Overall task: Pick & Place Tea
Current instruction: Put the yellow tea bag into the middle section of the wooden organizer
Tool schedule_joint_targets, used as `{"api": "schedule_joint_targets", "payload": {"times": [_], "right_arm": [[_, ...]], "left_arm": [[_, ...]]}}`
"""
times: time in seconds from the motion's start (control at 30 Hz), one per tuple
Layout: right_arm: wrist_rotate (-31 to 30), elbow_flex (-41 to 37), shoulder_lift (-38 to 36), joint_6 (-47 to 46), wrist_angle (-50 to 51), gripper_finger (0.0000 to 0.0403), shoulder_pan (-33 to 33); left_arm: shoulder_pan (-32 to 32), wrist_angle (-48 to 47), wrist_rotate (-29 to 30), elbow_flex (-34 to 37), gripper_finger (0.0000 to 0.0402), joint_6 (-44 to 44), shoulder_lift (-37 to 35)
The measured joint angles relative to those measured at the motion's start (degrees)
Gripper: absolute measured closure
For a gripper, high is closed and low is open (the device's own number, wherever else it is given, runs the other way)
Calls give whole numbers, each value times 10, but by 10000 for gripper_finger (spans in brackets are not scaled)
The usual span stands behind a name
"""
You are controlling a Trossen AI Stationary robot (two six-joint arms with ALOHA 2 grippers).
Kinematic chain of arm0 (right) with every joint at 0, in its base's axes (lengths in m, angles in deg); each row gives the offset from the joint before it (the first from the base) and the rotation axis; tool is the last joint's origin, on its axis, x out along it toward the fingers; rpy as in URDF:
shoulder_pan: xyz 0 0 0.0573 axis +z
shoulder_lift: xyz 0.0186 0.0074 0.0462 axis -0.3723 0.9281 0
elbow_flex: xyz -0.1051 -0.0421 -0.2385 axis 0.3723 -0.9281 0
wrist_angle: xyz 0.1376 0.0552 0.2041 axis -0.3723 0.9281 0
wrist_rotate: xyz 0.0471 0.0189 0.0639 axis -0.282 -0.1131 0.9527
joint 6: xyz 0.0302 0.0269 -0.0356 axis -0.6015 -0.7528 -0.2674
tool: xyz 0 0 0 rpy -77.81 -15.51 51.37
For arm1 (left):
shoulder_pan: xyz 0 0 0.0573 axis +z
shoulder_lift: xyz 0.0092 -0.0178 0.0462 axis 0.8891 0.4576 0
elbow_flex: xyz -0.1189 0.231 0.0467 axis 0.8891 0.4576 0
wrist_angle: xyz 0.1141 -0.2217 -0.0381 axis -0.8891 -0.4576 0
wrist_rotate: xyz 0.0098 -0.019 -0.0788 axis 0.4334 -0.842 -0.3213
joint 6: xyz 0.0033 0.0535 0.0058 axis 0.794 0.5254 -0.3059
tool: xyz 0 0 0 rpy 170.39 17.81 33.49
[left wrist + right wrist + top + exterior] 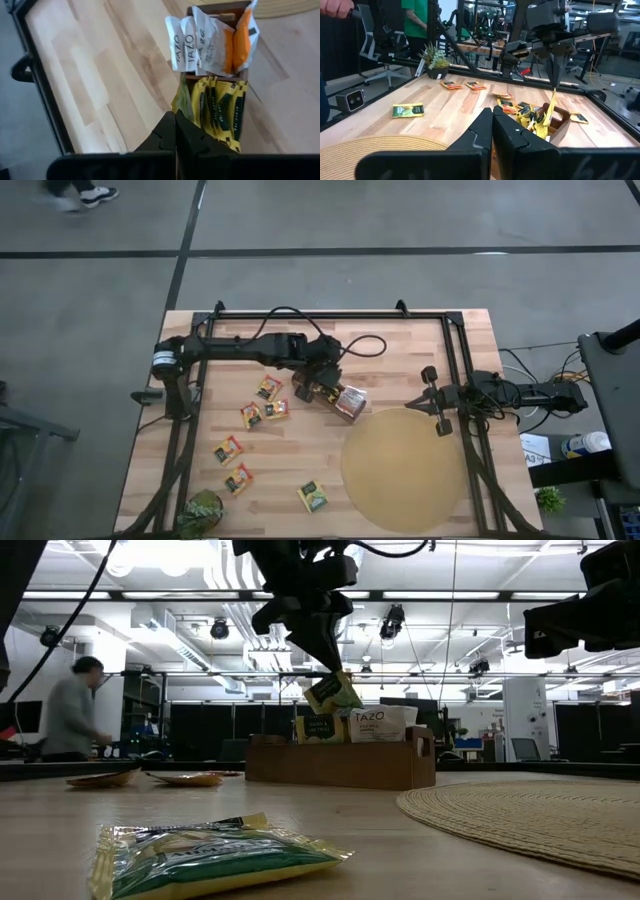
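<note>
Left arm reaches out across the table, its gripper (322,388) pointing down, fingers pinched together. Right gripper (432,402) waits off to the side, clamped tight.

Six loose tea sachets (267,388) lie on the tabletop (400,345), plus one box (340,400), one round mat (405,468), two arms.

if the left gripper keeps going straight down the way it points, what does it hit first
Probably the box below it, at the compartment of green-yellow sachets. The left gripper, jaws shut on a green-yellow sachet, hangs right above that row, though exact depth is unclear.
</note>
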Motion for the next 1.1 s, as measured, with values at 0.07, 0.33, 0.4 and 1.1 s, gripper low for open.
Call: {"api": "schedule_joint_targets", "payload": {"times": [0.07, 0.33, 0.4, 1.1], "right_arm": [[0, 0, 0, 0, 0, 394, 0], [0, 0, 0, 0, 0, 394, 0], [0, 0, 0, 0, 0, 394, 0], [0, 0, 0, 0, 0, 394, 0]], "left_arm": [[0, -6, -4, 0, 401, 0, 0], [0, -7, -12, 26, 401, 8, 0], [0, -7, -12, 35, 402, 11, 0], [-1, 5, -17, 39, 401, 12, 0]]}}
